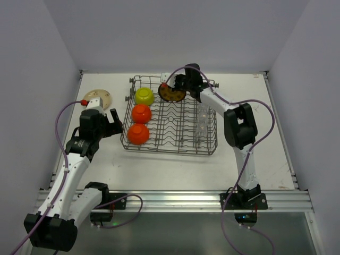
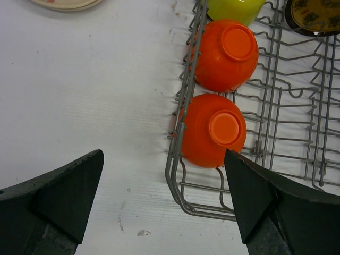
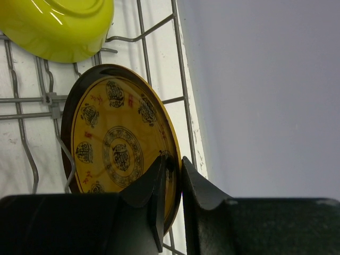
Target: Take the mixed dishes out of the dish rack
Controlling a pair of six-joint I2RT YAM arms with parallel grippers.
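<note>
Inside, dish rack [image 1: 170,135] holds bowls, glasses; right tool [image 3: 171,175] pinches plate [image 3: 114,149].

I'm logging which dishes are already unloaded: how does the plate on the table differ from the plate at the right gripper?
The plate on the table lies outside the dish rack, cream side up, untouched. The plate in the rack stands on edge, patterned face showing, its rim pinched by the right gripper. Both are small and round.

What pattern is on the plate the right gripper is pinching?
Yellow face with dark round medallions and a dark brown rim on the plate; clearest in the right wrist view.
</note>
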